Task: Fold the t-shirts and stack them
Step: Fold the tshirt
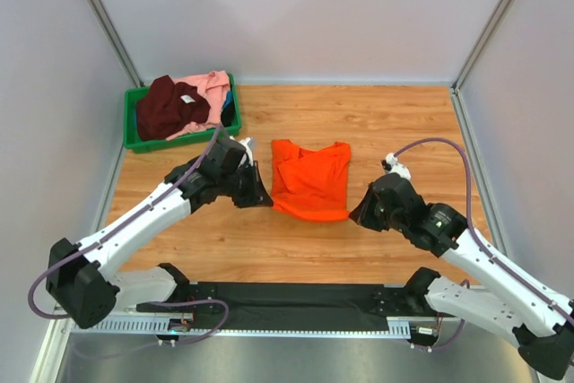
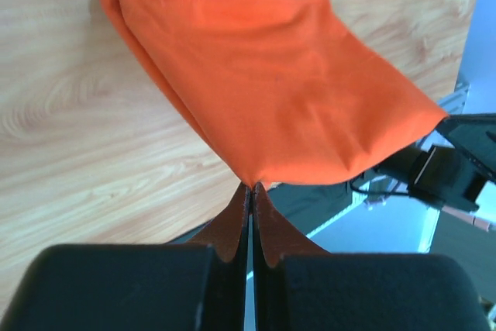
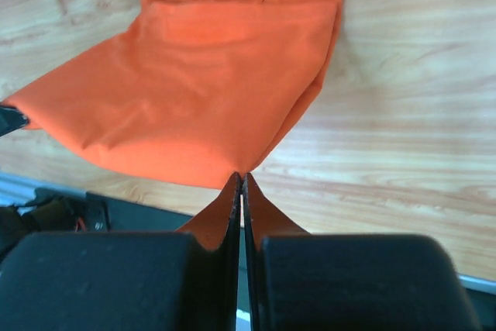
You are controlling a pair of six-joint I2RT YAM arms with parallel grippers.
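Observation:
The bright orange t-shirt point(image 1: 310, 178) lies partly folded in the middle of the wooden table, its near edge lifted. My left gripper point(image 1: 266, 202) is shut on the shirt's near left corner point(image 2: 252, 181). My right gripper point(image 1: 353, 215) is shut on the near right corner point(image 3: 242, 174). The orange cloth hangs between the two grippers, well above the table. The dark maroon t-shirt point(image 1: 169, 107) with a white neck label and the light pink t-shirt point(image 1: 210, 89) lie crumpled in the green bin.
The green plastic bin point(image 1: 133, 141) stands at the far left corner of the table. A black mat point(image 1: 296, 295) lies along the near edge between the arm bases. Grey walls close in the left, right and far sides.

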